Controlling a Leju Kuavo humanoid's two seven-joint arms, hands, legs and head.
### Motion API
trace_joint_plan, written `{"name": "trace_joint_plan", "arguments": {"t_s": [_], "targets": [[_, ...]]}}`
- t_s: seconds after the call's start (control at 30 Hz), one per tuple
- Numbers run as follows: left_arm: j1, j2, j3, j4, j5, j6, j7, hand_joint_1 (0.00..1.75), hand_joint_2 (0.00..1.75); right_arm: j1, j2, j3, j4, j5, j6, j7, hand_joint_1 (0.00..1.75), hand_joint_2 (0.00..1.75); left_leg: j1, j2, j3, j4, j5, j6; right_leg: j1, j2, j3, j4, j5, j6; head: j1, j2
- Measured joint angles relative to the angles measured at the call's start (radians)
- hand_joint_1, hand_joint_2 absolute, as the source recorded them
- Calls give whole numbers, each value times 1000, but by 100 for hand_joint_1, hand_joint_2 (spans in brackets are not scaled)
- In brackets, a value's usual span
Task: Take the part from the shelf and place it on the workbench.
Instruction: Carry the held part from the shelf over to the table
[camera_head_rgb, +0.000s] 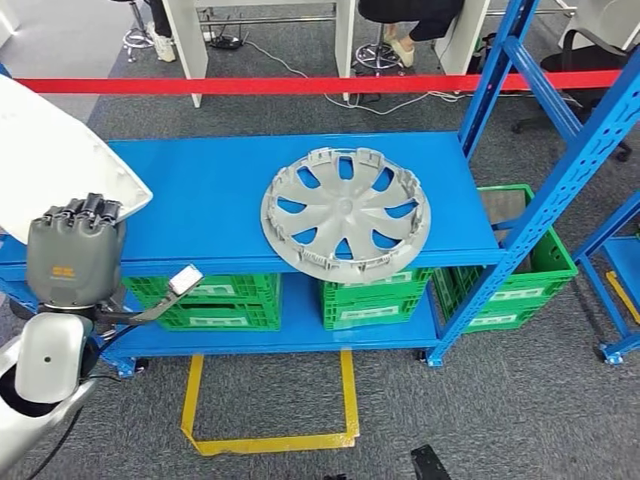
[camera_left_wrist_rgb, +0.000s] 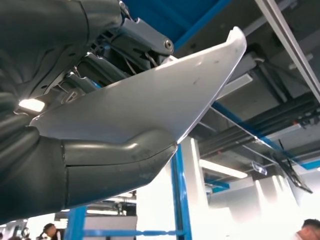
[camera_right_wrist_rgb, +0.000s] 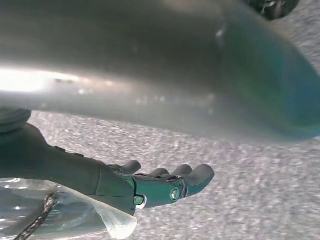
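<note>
One white part (camera_head_rgb: 53, 150) in left hand (camera_head_rgb: 75, 255); right hand (camera_right_wrist_rgb: 166, 185) empty.

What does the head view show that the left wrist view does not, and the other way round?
Head view alone: the grey wheel cover lying flat on the blue shelf, green crates below, and yellow floor tape. Left wrist view alone: ceiling lights and a blue post, seen from below. Both share the left hand gripping the white part.
</note>
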Motion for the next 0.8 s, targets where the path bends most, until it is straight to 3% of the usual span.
{"name": "trace_joint_plan", "arguments": {"t_s": [0.03, 0.07, 0.1, 0.17, 0.23, 0.3, 0.33, 0.4, 0.47, 0.5, 0.53, 0.57, 0.63, 0.7, 0.73, 0.8], "targets": [[7, 6, 6, -3, 0, 0, 0, 175, 175, -2, 0, 3, 0, 1, 0, 4, 0, 0, 0, 0, -17, 4, 10, -2, 0, 0, 12, 15, 17, 1, 0, 0], [15, 12, 11, -7, 0, 1, 0, 175, 175, -3, 0, 7, 0, 3, 0, 7, 0, 0, 0, 0, -33, 9, 19, -4, 0, -1, 41, -6, 47, 2, 0, 0], [23, 18, 18, -11, 0, 3, 0, 175, 175, -6, 1, 10, 0, 4, -1, 9, 0, 0, 0, 0, -48, 15, 27, -7, 0, -1, 87, -60, 73, 1, 0, 0], [37, 33, 34, -23, 0, 8, 0, 175, 175, -12, 2, 16, 0, 6, -3, 13, 0, 0, -1, 0, -71, 30, 40, -16, 1, 0, 192, -204, 70, -4, 0, 0], [44, 48, 47, -34, 0, 15, 0, 175, 175, -18, 5, 21, 0, 7, -5, 16, 0, 0, -3, 1, -83, 38, 55, -25, 4, 2, 237, -284, 41, -12, 0, 0], [50, 60, 53, -40, 0, 18, 0, 175, 175, -19, 10, 26, 0, 7, -6, 18, 0, 0, -1, 0, -88, 39, 62, -34, 4, 1, 223, -291, 49, -29, -1, 0], [54, 66, 54, -42, 0, 18, 0, 175, 175, -20, 13, 28, 0, 7, -7, 18, 0, 0, 1, -2, -93, 50, 42, -41, 3, -1, 216, -291, 59, -39, -2, 0], [58, 79, 57, -46, 0, 18, 0, 175, 175, -24, 16, 31, 0, 6, -9, 19, 0, 0, 6, -5, -115, 127, -51, -54, 0, -5, 197, -291, 83, -53, -6, 0], [61, 93, 61, -51, 0, 18, 0, 175, 175, -26, 17, 35, 0, 7, -11, 20, 0, 0, 12, -5, -140, 260, -143, -64, 0, -6, 169, -289, 109, -56, -9, 0], [63, 101, 63, -54, 0, 18, 0, 175, 175, -27, 18, 37, 0, 8, -11, 21, 0, 0, 14, -5, -144, 312, -159, -67, 0, -6, 152, -287, 121, -55, -9, 0], [65, 109, 65, -57, 0, 18, 0, 175, 175, -28, 20, 39, 0, 10, -12, 22, 0, 0, 17, -5, -135, 335, -150, -70, 0, -6, 135, -285, 131, -54, -9, 0], [66, 117, 68, -61, 0, 18, 0, 175, 175, -29, 23, 40, 0, 12, -12, 24, 0, 0, 19, -5, -111, 324, -125, -71, 0, -6, 118, -282, 141, -51, -9, 0], [67, 135, 76, -72, 0, 19, 0, 175, 175, -33, 31, 43, 0, 19, -15, 25, 0, 0, 23, -6, -19, 211, -79, -71, 0, -5, 90, -275, 159, -44, -9, 0], [68, 155, 85, -86, 0, 22, 0, 175, 175, -40, 37, 45, 0, 25, -18, 25, 0, 0, 21, -9, 74, 70, -87, -64, 2, -3, 76, -271, 176, -33, -8, 0], [69, 164, 90, -91, 0, 24, 0, 175, 175, -44, 40, 45, 0, 26, -19, 24, 0, 0, 19, -10, 96, 30, -99, -58, 2, -2, 71, -272, 186, -27, -8, 0], [72, 177, 95, -96, 0, 28, 0, 175, 175, -46, 43, 45, 0, 21, -20, 22, 0, 0, 16, -10, 93, 8, -94, -42, 0, -2, 64, -277, 203, -15, -8, 0]]}}
